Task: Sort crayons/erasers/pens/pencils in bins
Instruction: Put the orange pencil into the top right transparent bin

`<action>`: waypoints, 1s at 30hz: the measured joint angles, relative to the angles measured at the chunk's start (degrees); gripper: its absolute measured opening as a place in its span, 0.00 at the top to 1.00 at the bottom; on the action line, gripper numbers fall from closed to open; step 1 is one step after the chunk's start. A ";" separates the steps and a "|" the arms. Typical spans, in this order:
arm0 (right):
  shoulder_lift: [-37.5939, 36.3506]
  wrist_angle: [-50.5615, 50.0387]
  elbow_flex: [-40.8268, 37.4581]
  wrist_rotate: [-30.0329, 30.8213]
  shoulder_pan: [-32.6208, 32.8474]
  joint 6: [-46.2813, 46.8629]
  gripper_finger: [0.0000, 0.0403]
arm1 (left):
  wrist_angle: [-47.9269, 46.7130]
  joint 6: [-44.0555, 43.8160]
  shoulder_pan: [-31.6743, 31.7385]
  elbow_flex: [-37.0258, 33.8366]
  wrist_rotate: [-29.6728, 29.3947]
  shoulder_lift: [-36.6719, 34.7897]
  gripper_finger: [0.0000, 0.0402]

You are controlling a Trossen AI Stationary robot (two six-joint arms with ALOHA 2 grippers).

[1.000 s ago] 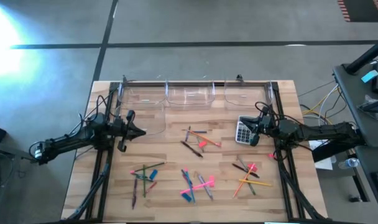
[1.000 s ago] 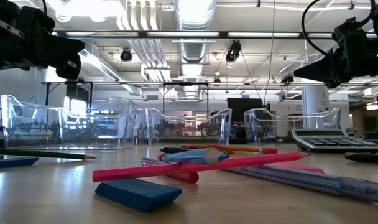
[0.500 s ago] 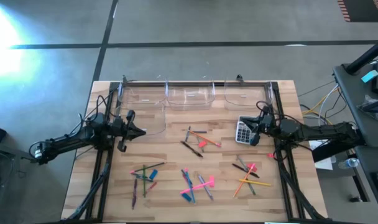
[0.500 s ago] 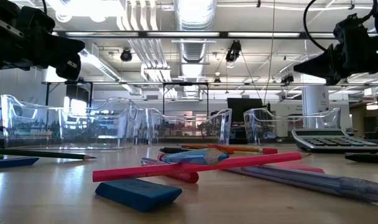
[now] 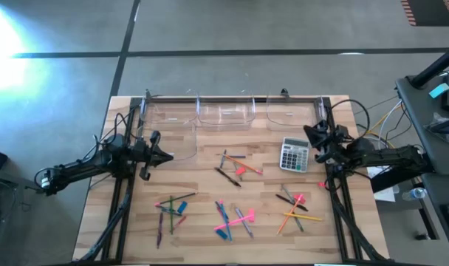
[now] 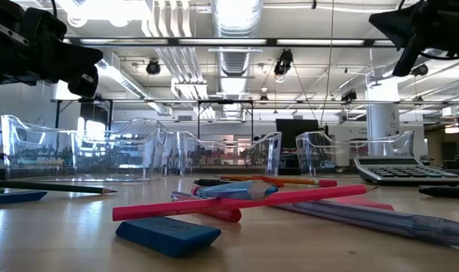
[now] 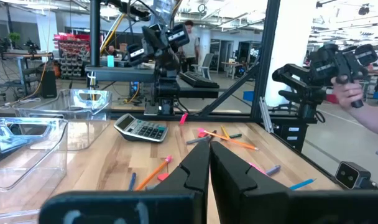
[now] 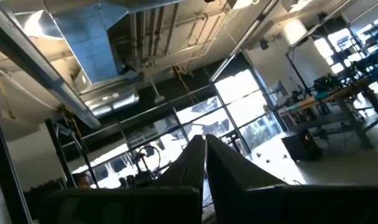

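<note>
Nothing sorted yet: bins along frame top look empty, pencils and erasers scattered across lower table. Left gripper and right gripper: jaws closed, holding nothing.

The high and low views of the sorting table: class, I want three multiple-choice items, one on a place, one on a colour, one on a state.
1. Where is the calculator?
A. on the table's right half, near the right gripper
B. inside a bin
C. at the left edge

2. What colour is the eraser nearest the low camera?
A. yellow
B. blue
C. white

3. How do the left gripper jaws stand?
A. wide open
B. shut on a pencil
C. shut, holding nothing

Answers: 1 A, it lies on bare wood beside that arm; 2 B, the block in front is blue; 3 C, the left wrist view shows the tips together, nothing between.
</note>
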 joint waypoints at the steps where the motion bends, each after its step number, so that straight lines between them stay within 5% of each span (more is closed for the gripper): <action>1: -0.02 0.24 -0.01 -0.01 0.00 -0.57 0.98 | 0.00 0.00 0.00 0.00 0.01 0.00 1.00; 7: 0.77 -2.63 2.76 -9.84 0.02 -9.08 0.98 | 0.10 0.00 0.02 -0.01 0.00 0.00 1.00; 12: 5.27 -18.43 13.55 -7.51 0.00 -8.94 0.98 | 0.57 -0.02 0.02 0.00 0.01 0.00 1.00; 22: 29.57 -49.95 34.50 -3.94 1.26 -3.24 0.98 | 2.66 -0.02 0.01 0.00 -3.75 0.00 1.00; 30: 47.79 -53.33 37.70 -5.09 1.14 -3.46 0.89 | 2.91 0.03 0.02 0.00 -3.76 0.00 1.00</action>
